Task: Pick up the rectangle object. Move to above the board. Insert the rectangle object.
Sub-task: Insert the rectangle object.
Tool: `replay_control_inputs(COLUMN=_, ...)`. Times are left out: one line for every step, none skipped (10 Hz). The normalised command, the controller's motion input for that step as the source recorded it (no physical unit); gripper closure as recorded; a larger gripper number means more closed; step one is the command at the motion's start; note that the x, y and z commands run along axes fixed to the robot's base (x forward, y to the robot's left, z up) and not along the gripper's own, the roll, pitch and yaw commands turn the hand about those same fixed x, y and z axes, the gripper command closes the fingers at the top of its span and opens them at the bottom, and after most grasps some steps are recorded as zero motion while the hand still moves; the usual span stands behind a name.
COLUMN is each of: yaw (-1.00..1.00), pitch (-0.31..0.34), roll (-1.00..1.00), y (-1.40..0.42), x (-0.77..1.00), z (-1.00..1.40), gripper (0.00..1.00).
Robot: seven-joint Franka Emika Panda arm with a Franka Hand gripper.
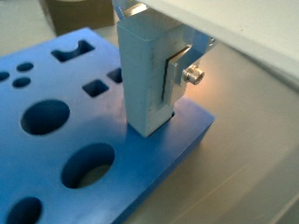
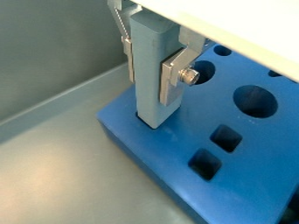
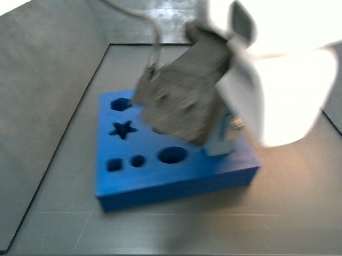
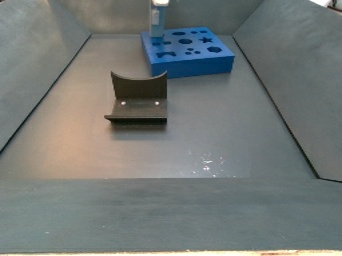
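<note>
End effector (image 1: pixel 163 74): clamped on rectangle object (image 1: pixel 146 79), frame centre, upright | rectangle object: lower end at board (image 1: pixel 70 131) top near its corner | fixture (image 4: pixel 136 100): centre-left, well apart from board

End effector (image 2: pixel 156 66) with the light-blue block (image 2: pixel 152 74) sits at a corner of the blue board (image 4: pixel 191 52), far end of the desk (image 4: pixel 201 140). Fixture (image 4: pixel 136 100) stands mid-desk, well apart from the board. Grey walls close in on both sides; open floor nearer the camera.
</note>
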Motion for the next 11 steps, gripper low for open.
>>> replay_control_inputs(yaw=0.0, pitch=0.0, roll=0.01, y=-0.04, x=0.01, z=-0.05, gripper=1.0)
replay_control_inputs(yaw=0.0, pitch=-0.197, roll=0.21, y=-0.22, x=0.11, z=-1.0, gripper=1.0)
replay_control_inputs(yaw=0.0, pitch=-0.094, roll=0.22, y=-0.25, x=0.09, z=-1.0, gripper=1.0)
replay_control_inputs(yaw=0.0, pitch=-0.094, roll=0.2, y=-0.31, x=0.08, z=-1.0, gripper=1.0)
replay_control_inputs(yaw=-0.01, pitch=-0.094, roll=0.16, y=-0.39, x=0.07, z=-1.0, gripper=1.0)
replay_control_inputs(yaw=-0.02, pitch=-0.083, roll=0.11, y=-0.46, x=0.05, z=-1.0, gripper=1.0)
replay_control_inputs(yaw=-0.02, pitch=-0.086, roll=0.11, y=-0.46, x=0.05, z=-1.0, gripper=1.0)
replay_control_inputs(yaw=-0.01, pitch=-0.086, roll=0.11, y=-0.46, x=0.04, z=-1.0, gripper=1.0)
replay_control_inputs(yaw=-0.01, pitch=-0.071, roll=0.11, y=-0.46, x=0.04, z=-1.0, gripper=1.0)
replay_control_inputs(yaw=0.0, pitch=0.0, roll=0.0, y=-0.07, x=0.07, z=-0.13, gripper=1.0)
replay_control_inputs(yaw=0.0, pitch=0.0, roll=0.0, y=0.0, x=0.0, z=0.0, gripper=1.0)
